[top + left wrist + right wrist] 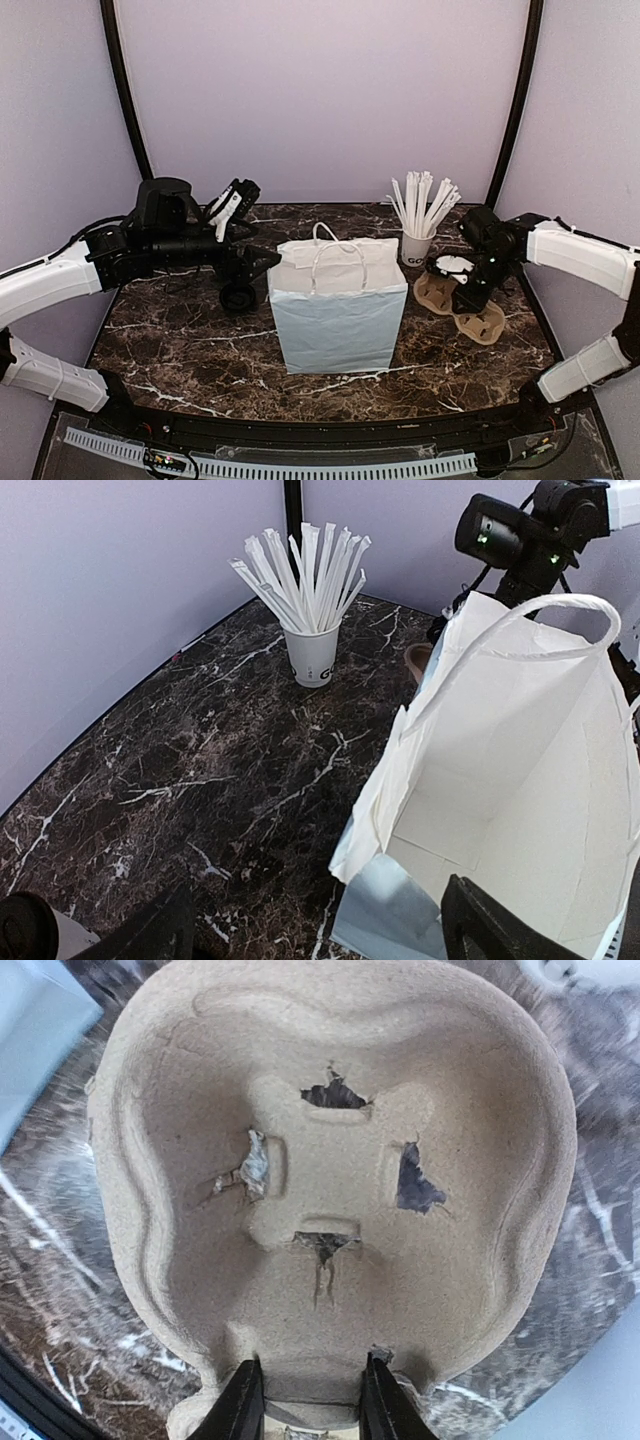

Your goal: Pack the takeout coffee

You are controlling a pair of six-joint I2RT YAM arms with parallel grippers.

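Note:
The takeout coffee (238, 297), a small cup with a black lid, stands on the table left of the white paper bag (338, 320). In the left wrist view only part of the takeout coffee (25, 927) shows, at the bottom left corner. My left gripper (262, 262) hovers open at the bag's upper left corner. There one finger of my left gripper (320, 932) is over the table and the other over the bag's (520, 780) open mouth. My right gripper (312, 1400) is shut on the narrow neck of the brown cup carrier (330, 1180), right of the bag.
A white cup of long white sticks (417, 245) stands behind the brown cup carrier (480, 322), at the back right; it also shows in the left wrist view (313, 655). The bag stands upright mid-table with its handles up. Purple walls close in the back and sides.

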